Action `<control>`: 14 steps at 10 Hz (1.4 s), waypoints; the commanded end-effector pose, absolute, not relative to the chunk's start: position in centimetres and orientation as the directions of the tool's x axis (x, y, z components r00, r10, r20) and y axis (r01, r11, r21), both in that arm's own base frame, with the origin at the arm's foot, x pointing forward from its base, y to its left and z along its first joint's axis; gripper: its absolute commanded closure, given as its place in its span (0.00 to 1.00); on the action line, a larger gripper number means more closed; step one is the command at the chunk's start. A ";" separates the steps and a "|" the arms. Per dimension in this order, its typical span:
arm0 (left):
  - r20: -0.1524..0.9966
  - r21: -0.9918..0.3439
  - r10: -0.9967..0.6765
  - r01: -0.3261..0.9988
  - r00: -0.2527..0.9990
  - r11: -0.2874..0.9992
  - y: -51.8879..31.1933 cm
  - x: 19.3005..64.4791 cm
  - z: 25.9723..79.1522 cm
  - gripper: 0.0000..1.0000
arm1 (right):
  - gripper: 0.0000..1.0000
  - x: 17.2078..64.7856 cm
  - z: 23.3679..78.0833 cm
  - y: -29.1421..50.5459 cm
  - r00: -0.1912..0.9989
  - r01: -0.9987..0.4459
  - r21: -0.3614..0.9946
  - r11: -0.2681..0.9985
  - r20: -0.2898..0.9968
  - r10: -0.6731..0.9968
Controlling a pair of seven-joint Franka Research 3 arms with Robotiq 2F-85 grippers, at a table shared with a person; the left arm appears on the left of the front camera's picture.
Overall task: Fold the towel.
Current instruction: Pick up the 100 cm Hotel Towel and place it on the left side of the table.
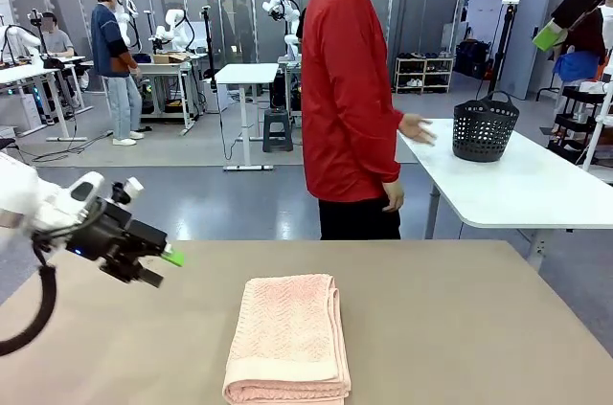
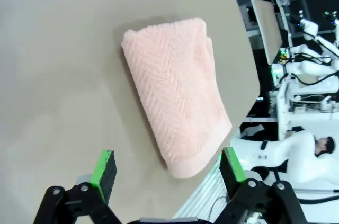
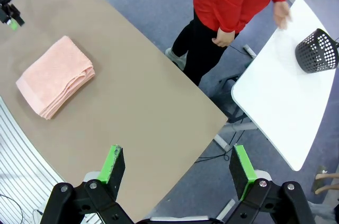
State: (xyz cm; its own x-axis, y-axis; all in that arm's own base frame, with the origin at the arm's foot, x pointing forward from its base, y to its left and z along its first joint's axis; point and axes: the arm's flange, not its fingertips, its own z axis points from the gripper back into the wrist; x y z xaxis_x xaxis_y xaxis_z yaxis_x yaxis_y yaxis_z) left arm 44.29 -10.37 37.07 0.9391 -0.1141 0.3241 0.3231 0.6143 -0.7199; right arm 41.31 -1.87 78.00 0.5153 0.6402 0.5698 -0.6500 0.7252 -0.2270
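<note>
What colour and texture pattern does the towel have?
Salmon pink with a herringbone zigzag weave and a plain border band; the towel shows it best in the left wrist view.

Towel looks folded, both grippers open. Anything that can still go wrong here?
1. The towel lies at the near edge of the table; a nudge might tip it off.
2. The left gripper hangs open beside the towel; a low sweep could snag the loose layers.
3. The person's hand hangs near the far edge.
</note>
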 end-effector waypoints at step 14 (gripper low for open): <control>0.236 -0.822 -0.056 0.230 0.970 0.522 -13.3 43.5 31.2 0.00 | 0.00 41.2 78.0 -2.0 0.517 -0.652 -0.230 0.723 0.562 0.646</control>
